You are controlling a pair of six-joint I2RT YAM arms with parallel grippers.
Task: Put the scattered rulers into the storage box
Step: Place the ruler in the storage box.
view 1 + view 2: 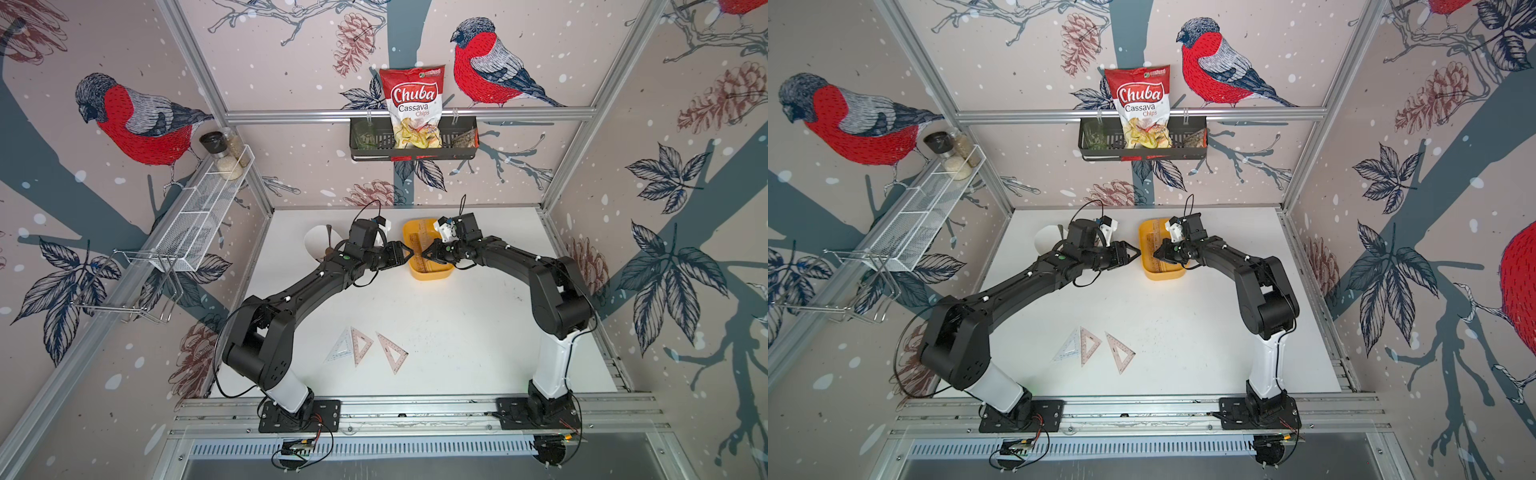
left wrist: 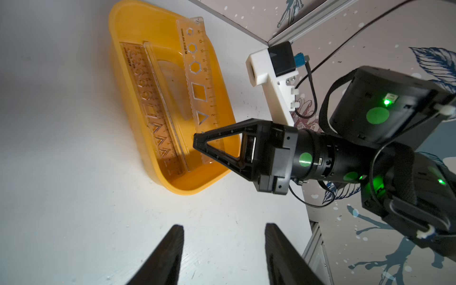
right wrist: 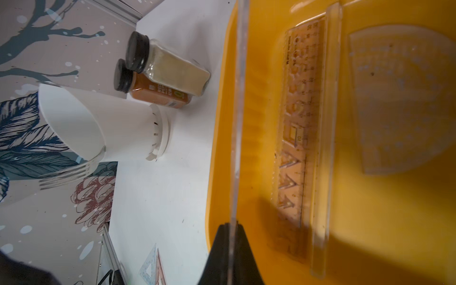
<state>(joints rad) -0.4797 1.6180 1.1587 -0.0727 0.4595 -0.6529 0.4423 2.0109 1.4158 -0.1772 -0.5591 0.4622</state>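
Three set squares [image 1: 362,345], both top views: I see them flat on the white table [image 1: 457,332], well apart from the storage box [image 1: 428,272].
Grippers, top views: left gripper [image 1: 409,254] and right gripper [image 1: 424,254] face tip to tip over the box's left side.
Left wrist view: my left jaws stand spread, holding nothing; a pinkish stencil ruler [image 2: 150,106], clear strip [image 2: 164,98] and protractor [image 2: 176,86] lie inside the box.
Right wrist view: right jaws pinch the clear stencil ruler [image 3: 235,123], seen edge-on, its gripped end down in the box.
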